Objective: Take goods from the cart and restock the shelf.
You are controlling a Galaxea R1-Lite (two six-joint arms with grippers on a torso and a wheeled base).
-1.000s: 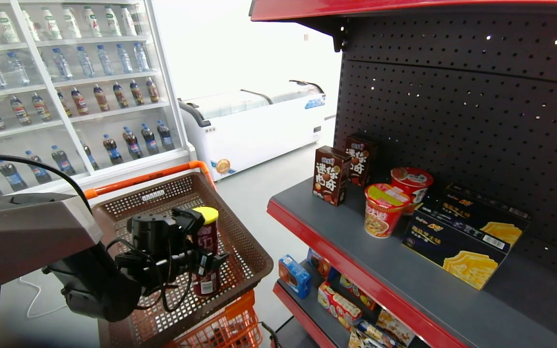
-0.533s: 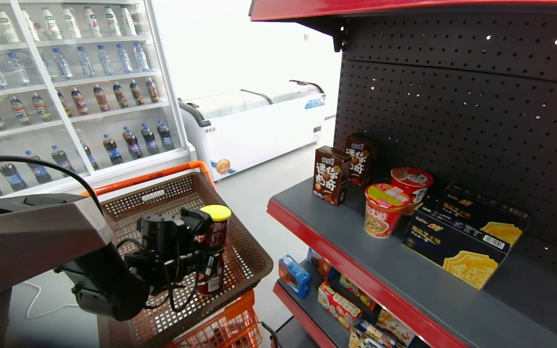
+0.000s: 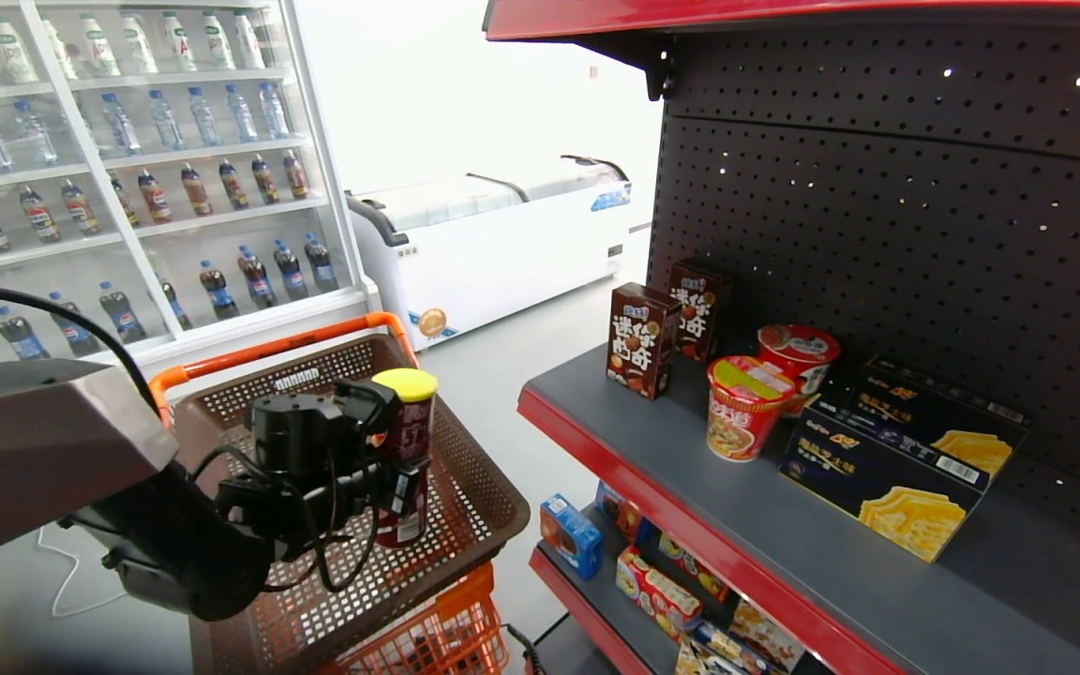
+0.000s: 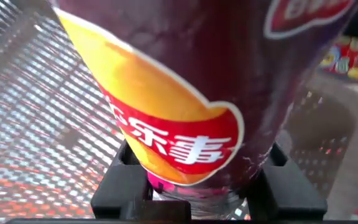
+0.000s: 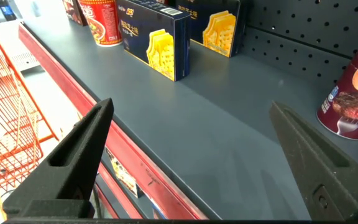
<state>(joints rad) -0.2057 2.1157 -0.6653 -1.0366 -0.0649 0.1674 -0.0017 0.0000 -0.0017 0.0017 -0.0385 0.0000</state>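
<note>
Left gripper (image 3: 397, 480) clamped on the chip can (image 3: 409, 433), which is held above the cart basket (image 3: 493, 502)
The can is likely light and stiff-walled but smooth, so it could slip, or dent under a hard squeeze; the lower body, where the 2 fingers close on it, seems a sound hold. Its long axis stands near vertical, yellow lid up and base toward the basket floor. The right gripper (image 5: 194, 158) hangs over the grey shelf (image 5: 229, 130), fingers spread wide and holding nothing

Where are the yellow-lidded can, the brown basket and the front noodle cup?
yellow-lidded can (image 3: 409, 433): head view, its dark side below the lid.
brown basket (image 3: 467, 457): head view, its right wall.
front noodle cup (image 3: 742, 417): head view, its side.
</note>
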